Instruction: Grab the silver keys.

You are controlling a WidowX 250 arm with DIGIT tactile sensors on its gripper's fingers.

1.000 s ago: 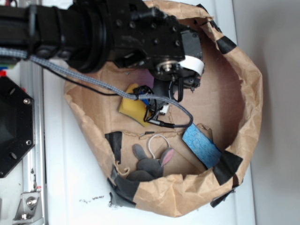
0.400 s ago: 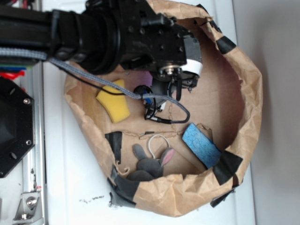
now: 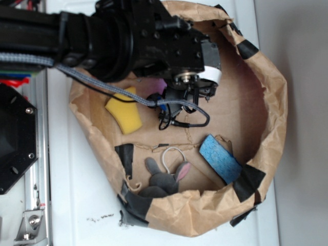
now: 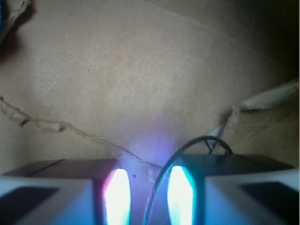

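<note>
Tool [image 4: 146, 197] low over cardboard floor [image 3: 241, 110] of paper-lined bin [image 3: 274, 92]. Fingers [image 4: 117, 194] nearly together w/ a thin wire ring [image 4: 197, 140] by right one; can't tell if clamped on it. Silver keys not visible. Yellow sponge [image 3: 124, 114], blue sponge [image 3: 219, 158], grey rabbit [image 3: 163, 179] nearby.

My arm [image 3: 102, 36] comes in from the left of the exterior view, its black links laid almost level, with the wrist bent so the gripper [image 3: 177, 105] points downward. A grey braided cable [image 3: 87, 79] trails along the arm's underside, and a thinner black one loops out below the wrist. In the wrist view my two fingers [image 4: 117, 197] sit at the bottom edge, close together with a narrow gap between them, their inner faces glowing. A thin dark wire shows between them.
</note>
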